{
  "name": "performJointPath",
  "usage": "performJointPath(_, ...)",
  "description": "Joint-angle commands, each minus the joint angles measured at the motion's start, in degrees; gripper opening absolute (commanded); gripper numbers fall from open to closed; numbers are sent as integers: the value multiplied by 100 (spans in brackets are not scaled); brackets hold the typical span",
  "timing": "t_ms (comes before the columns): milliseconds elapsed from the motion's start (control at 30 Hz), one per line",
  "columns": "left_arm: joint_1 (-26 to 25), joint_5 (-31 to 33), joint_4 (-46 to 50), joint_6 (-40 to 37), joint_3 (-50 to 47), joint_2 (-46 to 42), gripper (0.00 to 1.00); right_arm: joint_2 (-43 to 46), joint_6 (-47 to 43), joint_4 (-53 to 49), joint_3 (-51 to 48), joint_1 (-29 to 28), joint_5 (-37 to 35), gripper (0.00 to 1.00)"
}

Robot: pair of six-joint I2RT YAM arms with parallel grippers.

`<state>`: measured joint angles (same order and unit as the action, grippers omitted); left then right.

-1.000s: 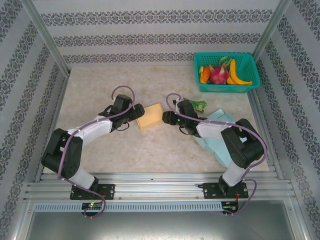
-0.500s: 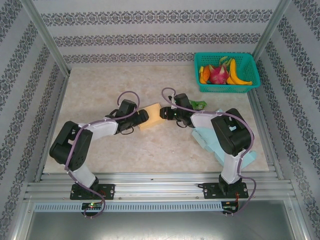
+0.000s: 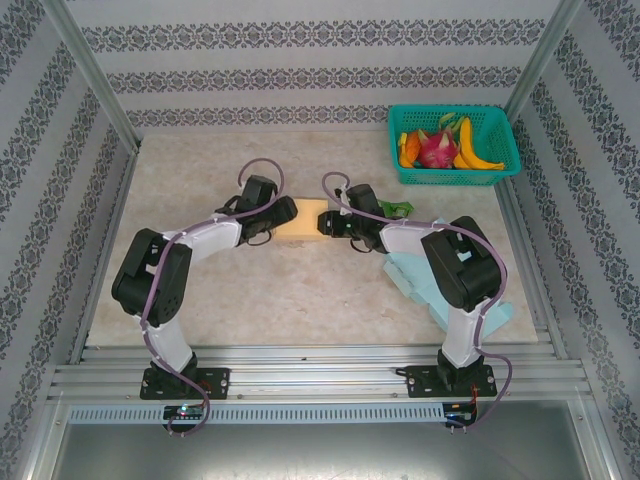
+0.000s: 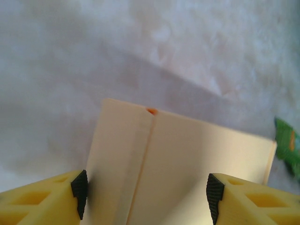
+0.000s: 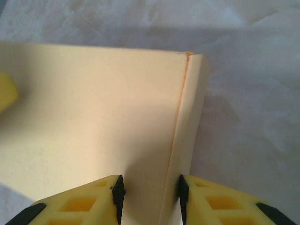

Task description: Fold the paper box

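The paper box lies flat near the middle of the bench. Its long axis runs side to side, one end pointing at each of my arms, and a crease runs lengthwise beside one long edge. My left pincer is at the left end, fingers standing wide apart with the pale panel between them. My right pincer is at the right end, pads drawn close about the creased strip. I cannot tell whether they pinch it. Pale blue sheets lie under my right arm, and a green basket sits in the far right corner.
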<state>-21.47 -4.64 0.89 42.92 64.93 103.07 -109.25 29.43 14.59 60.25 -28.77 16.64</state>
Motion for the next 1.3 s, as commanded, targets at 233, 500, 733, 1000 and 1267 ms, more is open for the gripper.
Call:
performJointPath(233,-5,-766,-190,-482,1329,1062,68,-266,125,175,970,179,198,37)
performJointPath(500,-22,-1202,-188,-307,2744,2211,68,-681,70,29,1512,722,300,37)
performJointPath(733,-223,-1241,75,-331,4019,3105,68,-949,19,96,1648,1121,244,37)
performJointPath(1000,-365,-1108,353,-285,4767,3699,69,-1152,25,154,1723,1519,303,38)
performJointPath(1267,-402,-848,736,-318,5056,3817,78,-1294,-152,-139,1960,1740,352,42)
